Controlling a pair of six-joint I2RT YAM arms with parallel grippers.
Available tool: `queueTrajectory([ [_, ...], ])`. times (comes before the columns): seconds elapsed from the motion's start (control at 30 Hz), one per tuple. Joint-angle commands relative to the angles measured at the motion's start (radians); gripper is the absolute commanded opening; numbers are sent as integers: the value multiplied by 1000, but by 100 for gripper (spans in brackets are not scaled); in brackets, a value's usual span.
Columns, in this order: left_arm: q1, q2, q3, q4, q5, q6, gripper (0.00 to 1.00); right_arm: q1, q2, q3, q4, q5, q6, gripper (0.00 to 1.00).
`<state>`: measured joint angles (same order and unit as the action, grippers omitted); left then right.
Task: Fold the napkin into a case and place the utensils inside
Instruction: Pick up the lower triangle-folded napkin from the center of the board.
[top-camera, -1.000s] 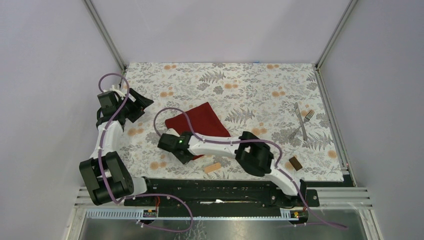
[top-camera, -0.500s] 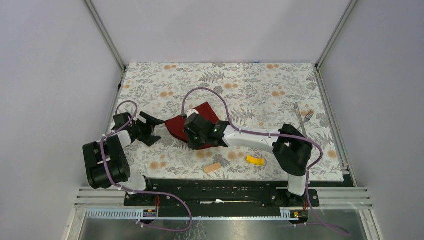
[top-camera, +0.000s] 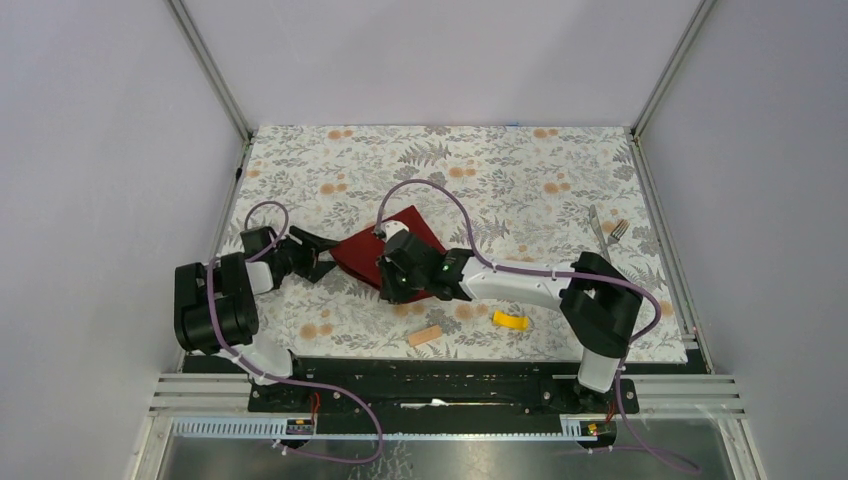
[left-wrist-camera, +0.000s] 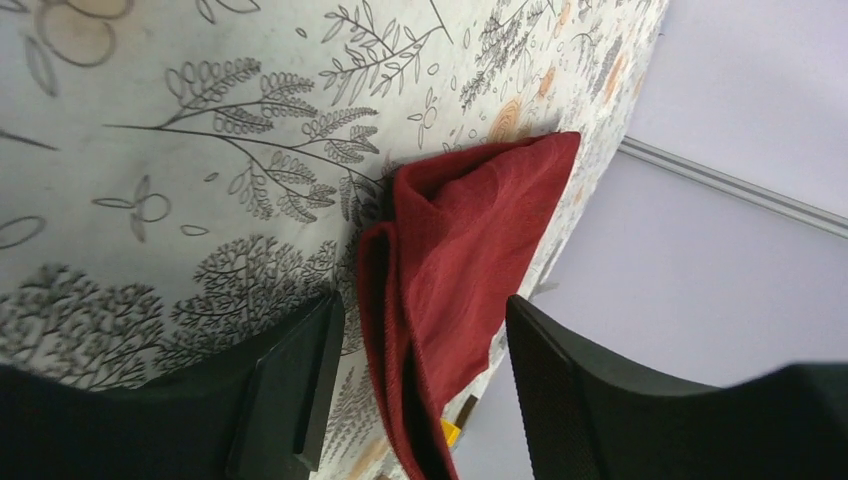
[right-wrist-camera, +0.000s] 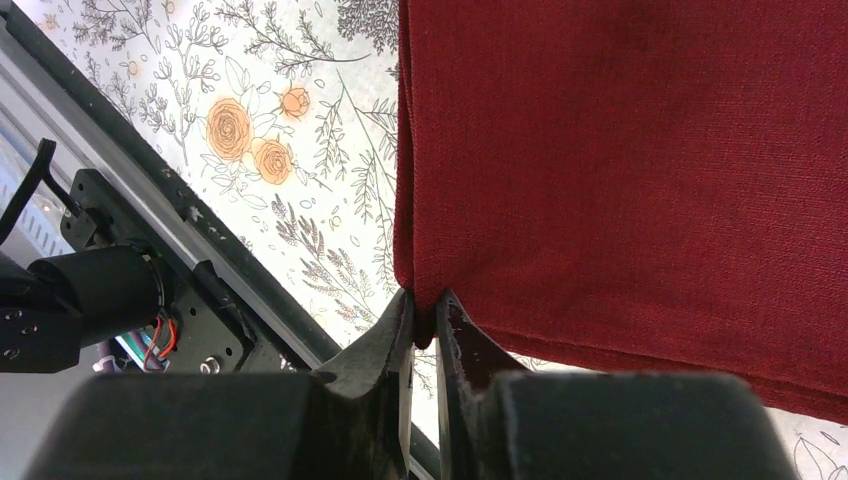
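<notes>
1. Napkin (top-camera: 358, 252), folded, lies centre-left on the counter (top-camera: 520, 170); left pincer (top-camera: 322, 260) straddles its left edge, jaws apart.
2. Right pincer (right-wrist-camera: 425, 318) is clamped on its near corner.
3. Risk: the left one closing on only some layers, so the fold slips open.
4. Knife (top-camera: 597, 228) and fork (top-camera: 618, 230) lie far right, well apart from it.

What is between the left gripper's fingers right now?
The napkin: its folded edge runs up between the open fingers of the left gripper, seen in the left wrist view.
</notes>
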<state>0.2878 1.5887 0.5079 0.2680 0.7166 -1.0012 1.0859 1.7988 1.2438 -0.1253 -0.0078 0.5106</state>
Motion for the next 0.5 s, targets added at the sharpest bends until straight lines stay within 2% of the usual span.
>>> queueTrajectory([
  [0.0,-31,45,6,37,-85,1,61,-13,-68,-35,74,-29,21,0],
  [0.07,-42,49,20,32,-96,3,55,-15,-72,-41,77,-35,21,0],
  [0.17,-55,33,48,-17,-124,43,42,-18,-85,-55,85,-41,21,0],
  [0.23,-62,-1,67,-69,-166,83,33,-21,-94,-70,94,-52,25,0],
  [0.3,-84,-53,98,-135,-235,128,29,-27,-108,-104,115,-77,41,0],
  [0.4,-136,-116,157,-245,-345,191,25,-46,-129,-205,227,-157,94,0],
  [0.47,-182,-139,205,-320,-421,224,18,-69,-132,-280,314,-227,134,0],
])
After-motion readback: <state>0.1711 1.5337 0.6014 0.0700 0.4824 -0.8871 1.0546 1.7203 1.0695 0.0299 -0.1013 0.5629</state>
